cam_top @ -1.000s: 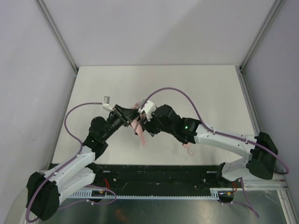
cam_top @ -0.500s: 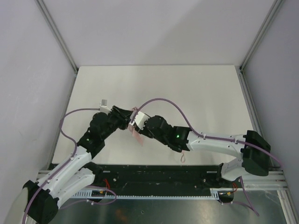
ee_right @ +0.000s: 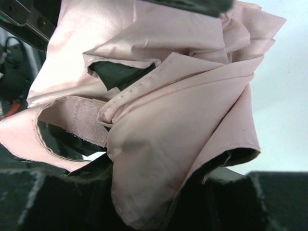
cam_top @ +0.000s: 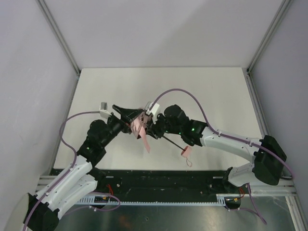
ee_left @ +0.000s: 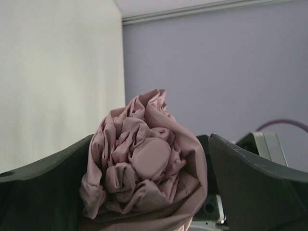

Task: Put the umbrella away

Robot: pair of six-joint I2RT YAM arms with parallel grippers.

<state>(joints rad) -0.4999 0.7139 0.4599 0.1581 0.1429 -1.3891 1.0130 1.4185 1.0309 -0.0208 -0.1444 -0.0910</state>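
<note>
Umbrella [cam_top: 141,126] over white table [cam_top: 216,91]; pale grey walls [cam_top: 168,29] around.

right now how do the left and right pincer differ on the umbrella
The left pincer stands wide open, fingers flanking the crumpled top of the umbrella; the right pincer is closed on its fabric. The left reaches from the left, the right from the right. Both meet at the umbrella.

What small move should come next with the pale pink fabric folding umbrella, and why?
Probably close the left hand on the bunched top of the pale pink fabric folding umbrella: its fingers straddle it, open. The right hand grips the fabric, and the thin black metal shaft is extended, so collapsing it likely needs two grips.
</note>
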